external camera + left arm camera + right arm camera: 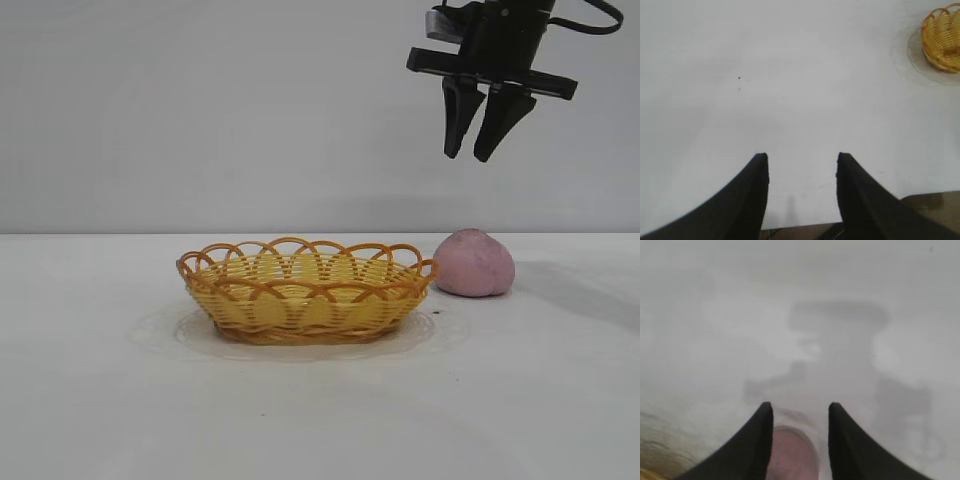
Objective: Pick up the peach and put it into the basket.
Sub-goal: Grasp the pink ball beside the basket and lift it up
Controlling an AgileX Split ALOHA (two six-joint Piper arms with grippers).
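The dull pink peach [474, 263] rests on the white table just right of the yellow wicker basket [305, 290], almost touching its orange-brown rim. My right gripper [477, 150] hangs high above the peach, fingers open and pointing down, with nothing between them. In the right wrist view the peach [792, 452] shows far below, between the dark fingertips of that gripper [800, 407]. My left gripper [801, 159] is out of the exterior view; its own view shows it open over bare table, with the basket [942, 39] far off at the edge.
The white table [100, 400] stretches wide around the basket. A faint round mark lies under the basket [200, 340]. The table's front edge and a brown floor [925, 200] show beneath the left gripper's fingers.
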